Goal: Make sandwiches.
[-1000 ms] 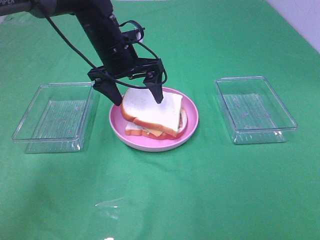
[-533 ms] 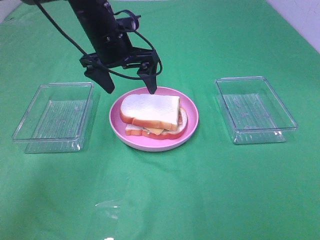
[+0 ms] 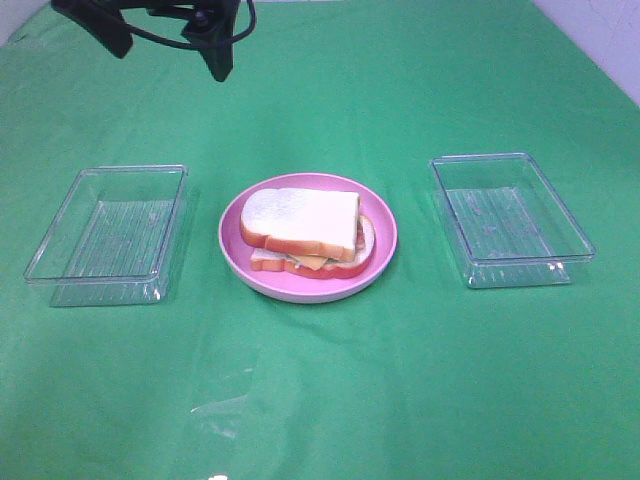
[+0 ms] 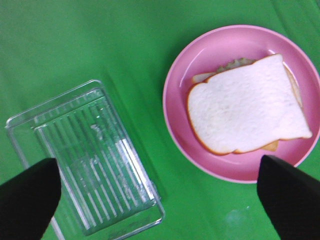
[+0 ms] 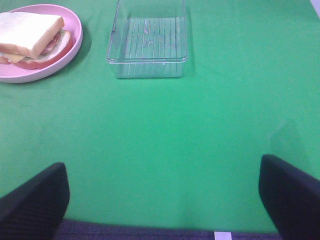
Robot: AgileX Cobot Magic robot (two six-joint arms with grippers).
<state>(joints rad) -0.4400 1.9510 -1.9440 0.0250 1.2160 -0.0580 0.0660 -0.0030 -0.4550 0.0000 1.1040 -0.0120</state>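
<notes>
The sandwich (image 3: 304, 231) lies stacked on the round pink plate (image 3: 384, 226) at the table's middle: white bread on top, cheese and reddish filling showing at the edge. It also shows in the left wrist view (image 4: 247, 103) and the right wrist view (image 5: 31, 38). My left gripper (image 3: 165, 40) is open and empty, high above the table at the far left, well away from the sandwich; its fingertips (image 4: 287, 200) show wide apart in the left wrist view. My right gripper (image 5: 162, 200) is open and empty, high over the green cloth at the near right.
An empty clear plastic tray (image 3: 112, 232) stands left of the plate and another (image 3: 508, 217) stands right of it. A green cloth (image 3: 330, 390) covers the whole table.
My left gripper has risen from just above the sandwich and drawn back to the far left, open. The top bread slice has settled flatter on the stack.
</notes>
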